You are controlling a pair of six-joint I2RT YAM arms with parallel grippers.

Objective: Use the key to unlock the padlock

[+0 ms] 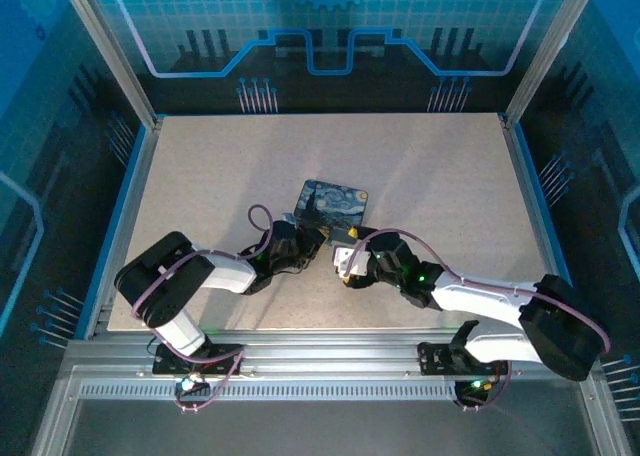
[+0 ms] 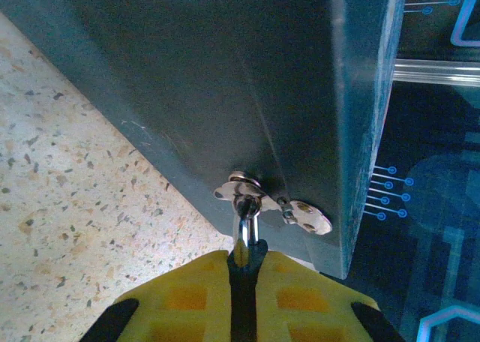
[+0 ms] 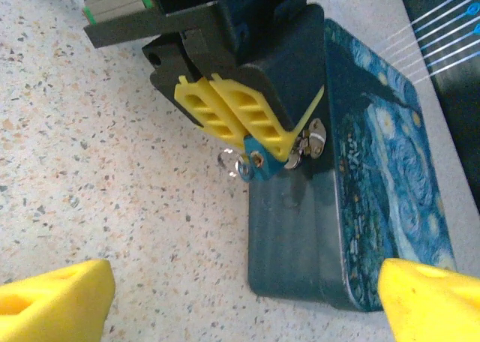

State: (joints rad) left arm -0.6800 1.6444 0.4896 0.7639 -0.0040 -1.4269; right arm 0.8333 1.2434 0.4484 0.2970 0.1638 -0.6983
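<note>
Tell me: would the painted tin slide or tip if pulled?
Probably slide: the tin lies flat on the smooth table. Tipping seems unlikely, as it looks low and wide. The left gripper, shut on the padlock, may drag it.

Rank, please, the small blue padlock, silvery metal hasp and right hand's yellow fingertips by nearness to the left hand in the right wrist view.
1. small blue padlock, pinched in the left hand.
2. silvery metal hasp, just right.
3. right hand's yellow fingertips, bottom corners.
</note>
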